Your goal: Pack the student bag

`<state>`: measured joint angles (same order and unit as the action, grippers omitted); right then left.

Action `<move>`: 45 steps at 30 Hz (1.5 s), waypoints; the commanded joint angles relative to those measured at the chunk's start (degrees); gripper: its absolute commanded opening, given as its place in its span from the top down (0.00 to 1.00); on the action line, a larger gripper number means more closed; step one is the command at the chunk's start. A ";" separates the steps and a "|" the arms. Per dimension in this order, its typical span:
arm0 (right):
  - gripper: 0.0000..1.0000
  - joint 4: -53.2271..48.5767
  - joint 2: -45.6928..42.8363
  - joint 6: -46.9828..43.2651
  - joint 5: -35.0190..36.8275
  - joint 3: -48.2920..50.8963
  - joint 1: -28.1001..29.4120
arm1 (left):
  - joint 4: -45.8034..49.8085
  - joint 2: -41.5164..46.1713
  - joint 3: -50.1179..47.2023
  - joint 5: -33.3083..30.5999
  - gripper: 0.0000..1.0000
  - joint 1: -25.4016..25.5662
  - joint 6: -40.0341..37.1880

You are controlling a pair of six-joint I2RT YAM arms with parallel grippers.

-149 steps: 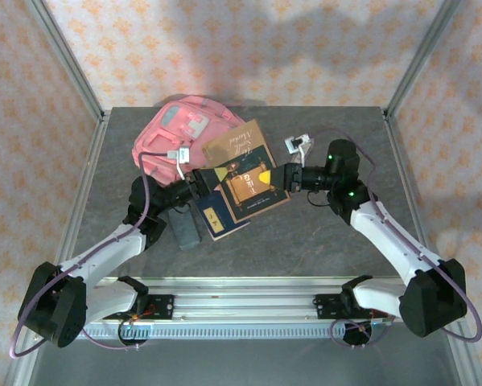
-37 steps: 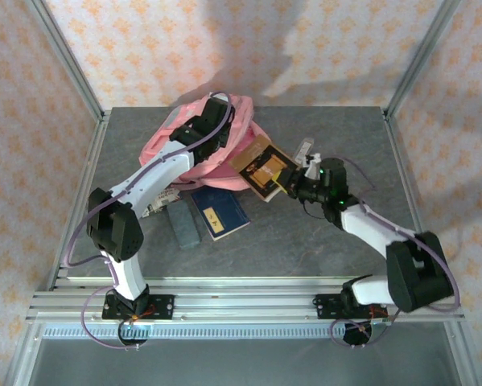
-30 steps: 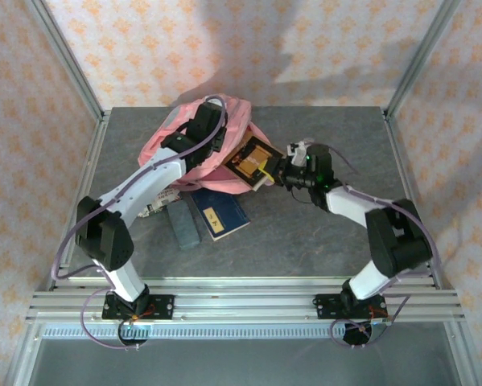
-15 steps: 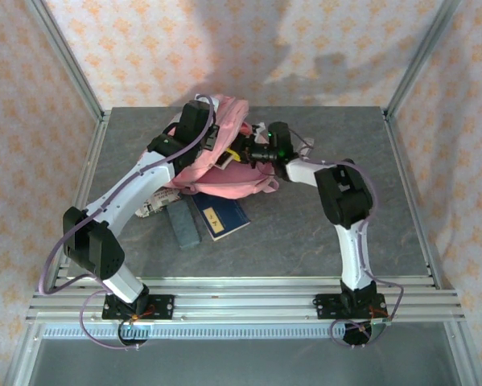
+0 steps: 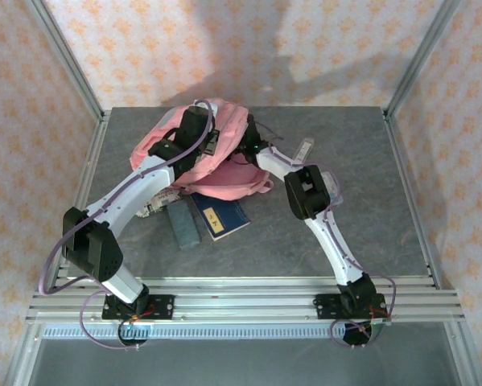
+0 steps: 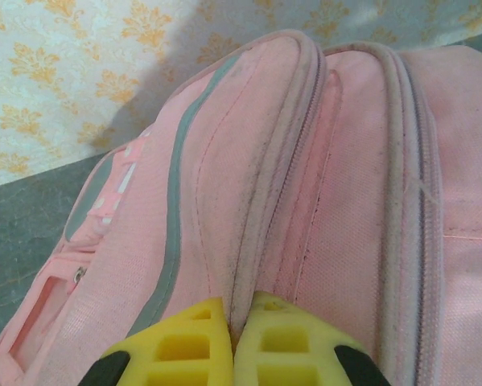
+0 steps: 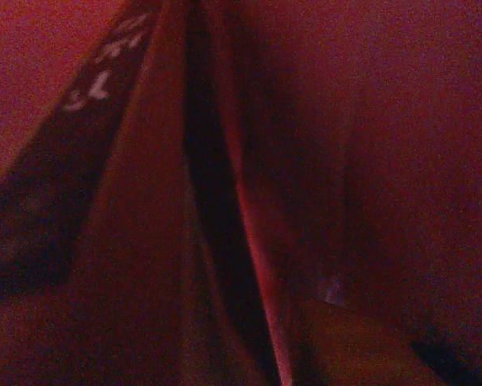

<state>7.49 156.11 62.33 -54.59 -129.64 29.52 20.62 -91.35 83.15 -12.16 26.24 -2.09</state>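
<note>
From above, the student bag [image 5: 224,165] sits toward the back of the table [image 5: 369,217], with a blue book [image 5: 221,217] and a grey case [image 5: 183,227] just in front of it. The left gripper [image 5: 208,143] is at its top, and the right arm [image 5: 309,193] reaches into its opening.

On the left wrist view, the yellow fingers [image 6: 184,350] pinch a fold of the pink fabric.

The right wrist view is dim red cloth and a dark cover [image 7: 55,177]. The right gripper is partly open, low inside the bag.

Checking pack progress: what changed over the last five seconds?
Left gripper moved over to the student bag and pinched its fabric. Right arm swung left, carrying the brown book into the bag's opening. Blue book and grey case stayed put.
</note>
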 commanded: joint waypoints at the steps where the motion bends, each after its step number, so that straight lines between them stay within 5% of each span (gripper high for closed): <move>1: 0.60 -12.10 -6.71 -7.16 4.93 3.79 -1.16 | -10.05 1.98 0.14 0.70 1.00 0.87 2.43; 5: 0.56 -9.95 -17.14 -9.97 7.49 20.01 -3.11 | -9.98 1.76 -0.27 0.65 1.00 0.86 2.52; 10: 0.57 -7.83 -21.52 -11.34 8.47 27.68 -4.07 | -10.91 1.61 -1.48 1.42 1.00 0.83 3.21; 14: 0.91 -6.99 -19.12 -10.12 7.06 25.60 -2.67 | -11.30 1.29 -1.72 2.29 1.00 0.94 4.32; 16: 1.00 -6.55 -17.71 -10.16 5.97 22.70 -1.35 | -11.22 0.89 -1.53 2.65 1.00 1.02 4.67; 22: 1.00 -11.48 -11.15 -11.28 3.71 9.57 1.20 | -11.39 0.11 -1.33 2.44 1.00 1.41 5.56; 24: 0.90 -15.59 -10.78 -13.19 4.41 8.75 0.92 | -11.18 0.19 -1.42 2.15 1.00 1.36 5.77; 27: 0.66 -18.29 -14.79 -16.03 7.23 14.81 -0.25 | -11.07 0.39 -1.68 1.54 1.00 1.36 5.87; 32: 0.61 -12.64 -24.45 -16.45 9.61 29.38 -2.65 | -10.95 0.11 -1.77 0.70 1.00 1.40 5.60; 36: 0.63 -11.61 -24.07 -15.97 9.26 29.93 -2.47 | -11.22 -0.58 -1.93 0.99 1.00 1.36 5.90; 40: 0.90 -11.11 -20.30 -14.37 8.70 26.72 -1.60 | -11.66 -0.90 -1.98 1.62 1.00 1.36 6.82; 45: 0.93 -10.91 -15.14 -12.65 7.53 18.93 -0.11 | -11.75 -2.04 -1.53 1.55 1.00 1.45 6.92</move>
<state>-4.51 138.06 48.51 -46.63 -105.89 27.62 15.88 -92.88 80.40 -10.28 27.70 3.66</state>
